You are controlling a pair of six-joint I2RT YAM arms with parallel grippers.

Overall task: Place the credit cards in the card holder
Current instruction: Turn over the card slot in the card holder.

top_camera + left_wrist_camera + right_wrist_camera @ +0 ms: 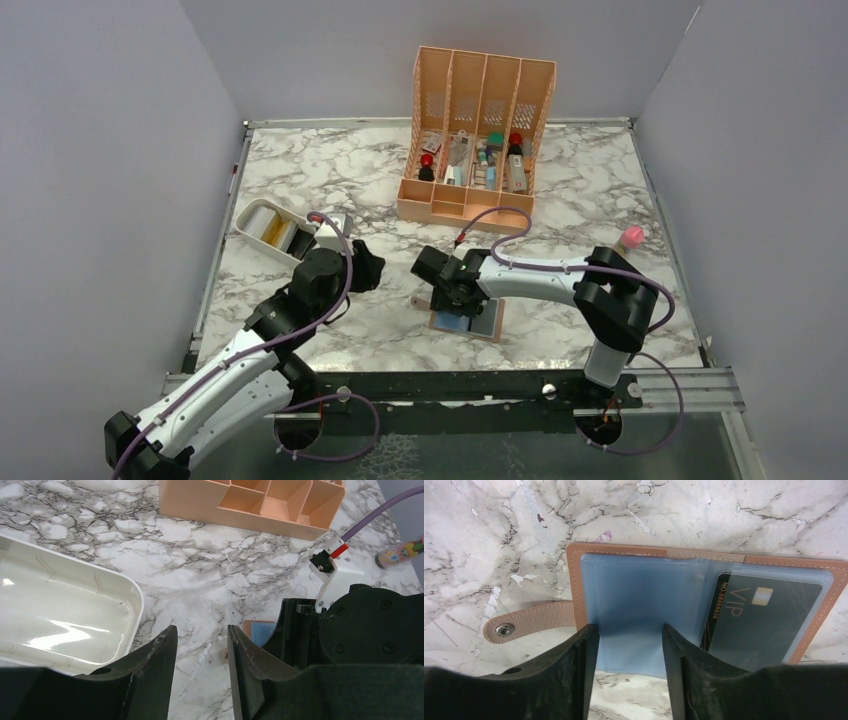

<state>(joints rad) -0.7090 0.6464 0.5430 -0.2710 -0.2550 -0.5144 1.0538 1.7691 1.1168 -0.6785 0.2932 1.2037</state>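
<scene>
Right wrist view shows the card holder [639,590] lying open and flat on the marble table [724,510], filling the middle and right of the frame. Its snap tab [524,622] reaches out toward the left edge. One dark card [759,620], printed VIP, sits under the clear sleeve in the right half. The blue pocket on the left half looks vacant. The right gripper [629,630] hangs just over that left pocket with its jaws standing apart and nothing between them.

From the top external view, the card holder [468,322] lies at lower centre, partly under the right gripper [450,290]. The left gripper [370,265] is near it, to the left. A white tray [270,228] sits at the left and a peach organizer [475,130] at the top.

In the left wrist view the left gripper [201,630] is also parted moderately and grips nothing. Only a blue corner of the card holder [260,630] shows beside the other arm.

The holder looks light, thin and floppy, so it will likely skid on the polished marble when a card is pushed in. Pinning the stitched brown border should steady it better than pressing on the slick, soft sleeves. A card is stiff and very flat, best taken by its long edges. I see loose cards in the white tray.
</scene>
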